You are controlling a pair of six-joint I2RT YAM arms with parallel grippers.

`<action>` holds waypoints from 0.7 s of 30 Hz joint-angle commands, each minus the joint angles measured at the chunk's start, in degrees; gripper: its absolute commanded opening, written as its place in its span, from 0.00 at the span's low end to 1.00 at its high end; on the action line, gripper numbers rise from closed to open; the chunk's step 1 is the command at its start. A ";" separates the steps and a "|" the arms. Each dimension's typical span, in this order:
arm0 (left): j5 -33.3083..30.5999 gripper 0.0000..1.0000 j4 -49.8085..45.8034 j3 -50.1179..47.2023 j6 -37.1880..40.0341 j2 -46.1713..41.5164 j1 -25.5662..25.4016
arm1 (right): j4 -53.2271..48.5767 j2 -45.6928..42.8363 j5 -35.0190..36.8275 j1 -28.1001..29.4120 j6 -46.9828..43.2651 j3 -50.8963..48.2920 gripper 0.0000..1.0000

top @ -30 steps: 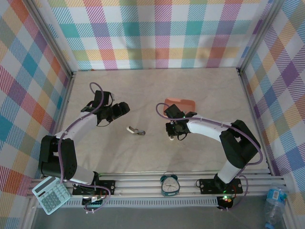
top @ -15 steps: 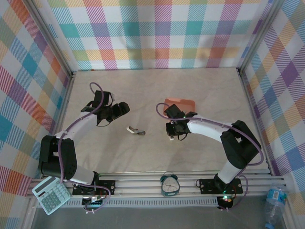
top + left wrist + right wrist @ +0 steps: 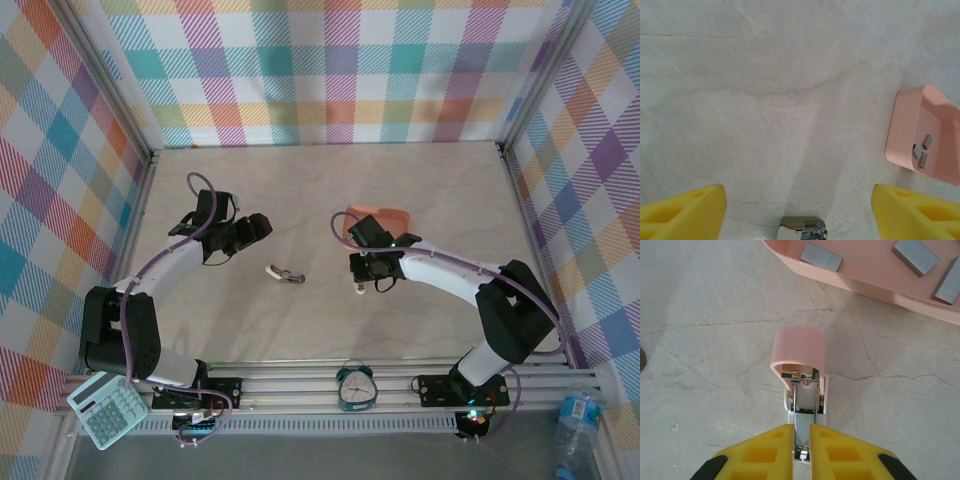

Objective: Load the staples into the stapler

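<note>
Right fingers (image 3: 767,449), lower centre of the right wrist view: pressed nearly together, poised over the near end of the metal channel (image 3: 802,415) of a small pink stapler (image 3: 799,351). The stapler points up-frame and its pink lid is hinged up and back, so the channel is exposed from above. Cannot tell whether a strip already sits in the channel; the metal there reads as one piece. Just beyond the stapler's nose, across the top of the frame, is the wall of a pink tray (image 3: 870,286) with three grey strips of staples (image 3: 821,256) lying loose inside, none touching the stapler. Left fingers (image 3: 680,212), bottom corners of the left wrist view: spread wide, holding nothing, hovering over bare table (image 3: 765,90). Between them at the bottom edge is the tip of a second stapler (image 3: 801,227), chrome, apart from both pads; in the top view it lies near frame centre, between the two arms. Progress, as judged: stapler opened; no strip picked up or in transit. Left to do: take a strip from the tray, seat it in the channel, close the lid. Early stage.
</note>
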 commanded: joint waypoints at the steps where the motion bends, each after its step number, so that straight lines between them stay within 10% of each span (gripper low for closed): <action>1: 0.98 0.76 0.95 -0.86 -0.27 -1.74 0.48 | 0.25 2.06 -0.83 0.44 -0.33 1.35 0.14; 21: 1.04 0.76 0.89 -1.06 -0.16 -1.54 0.48 | 0.18 5.76 -1.00 0.37 -0.82 2.58 0.14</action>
